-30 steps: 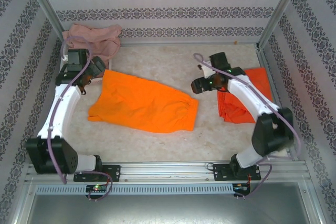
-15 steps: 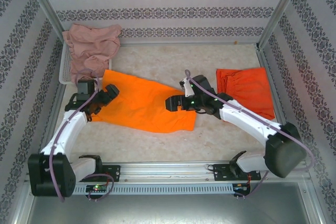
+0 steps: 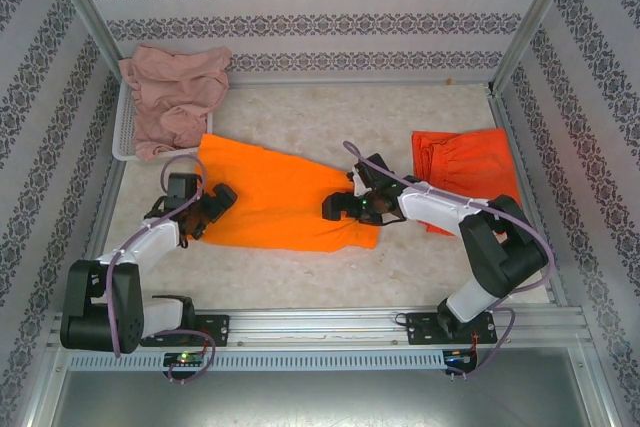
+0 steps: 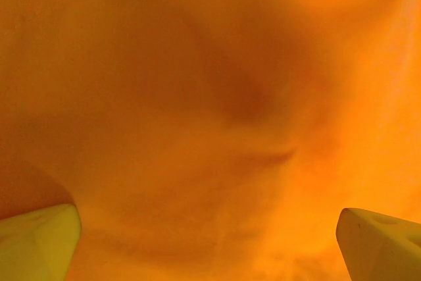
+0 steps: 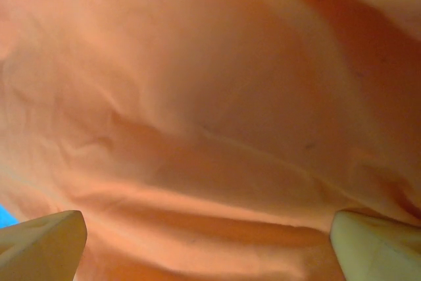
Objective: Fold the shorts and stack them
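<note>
The left gripper [image 3: 212,205] rests low on the near-left edge of the bright orange shorts [image 3: 275,197]. Its pale fingertips [image 4: 39,241] are spread wide with nothing pinched, just wrinkled cloth close under them. The right gripper [image 3: 338,209] faces it from the other end, also spread wide over the fabric. The shorts lie flat between them on the table [image 3: 400,107]. Beyond the left gripper, dusty pink shorts [image 3: 175,97] are heaped in a white mesh basket [image 3: 122,142]. Behind the right gripper lie red-orange shorts [image 3: 470,172], with the right arm crossing one corner.
</note>
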Motion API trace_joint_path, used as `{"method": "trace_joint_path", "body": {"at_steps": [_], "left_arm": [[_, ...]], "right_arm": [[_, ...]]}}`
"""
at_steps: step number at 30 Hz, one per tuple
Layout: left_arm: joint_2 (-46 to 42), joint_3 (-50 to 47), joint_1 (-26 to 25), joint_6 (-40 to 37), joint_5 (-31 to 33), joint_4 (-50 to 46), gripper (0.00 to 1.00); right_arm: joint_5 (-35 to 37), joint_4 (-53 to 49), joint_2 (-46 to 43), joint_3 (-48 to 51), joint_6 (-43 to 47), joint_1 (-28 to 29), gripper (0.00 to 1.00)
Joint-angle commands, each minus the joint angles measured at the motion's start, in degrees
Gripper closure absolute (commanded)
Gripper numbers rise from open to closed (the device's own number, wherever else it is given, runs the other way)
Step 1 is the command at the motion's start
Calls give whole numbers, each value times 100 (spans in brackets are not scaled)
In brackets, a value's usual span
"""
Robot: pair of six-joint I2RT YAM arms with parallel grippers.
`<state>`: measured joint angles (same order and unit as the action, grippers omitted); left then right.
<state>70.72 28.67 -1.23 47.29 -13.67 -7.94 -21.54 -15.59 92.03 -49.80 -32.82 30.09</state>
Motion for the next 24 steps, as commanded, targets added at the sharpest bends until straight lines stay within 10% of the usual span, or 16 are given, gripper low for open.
{"method": "trace_joint_path", "body": {"at_steps": [1, 10, 15, 24], "left_arm": [[-325, -311, -296, 220, 318, 19, 0], [-2235, -1078, -1623, 1153, 915, -1012, 0], [-3228, -26, -1629, 512, 1448, -1918, 0], [-1328, 954, -1595, -22, 438, -96, 0]], "right_arm": [[321, -607, 303, -18, 382, -344, 2], [829, -1576, 256, -695, 1241, -875, 2], [-176, -1214, -540, -887, 1094, -849, 2], [-739, -730, -869, -1168, 368, -933, 2]]}}
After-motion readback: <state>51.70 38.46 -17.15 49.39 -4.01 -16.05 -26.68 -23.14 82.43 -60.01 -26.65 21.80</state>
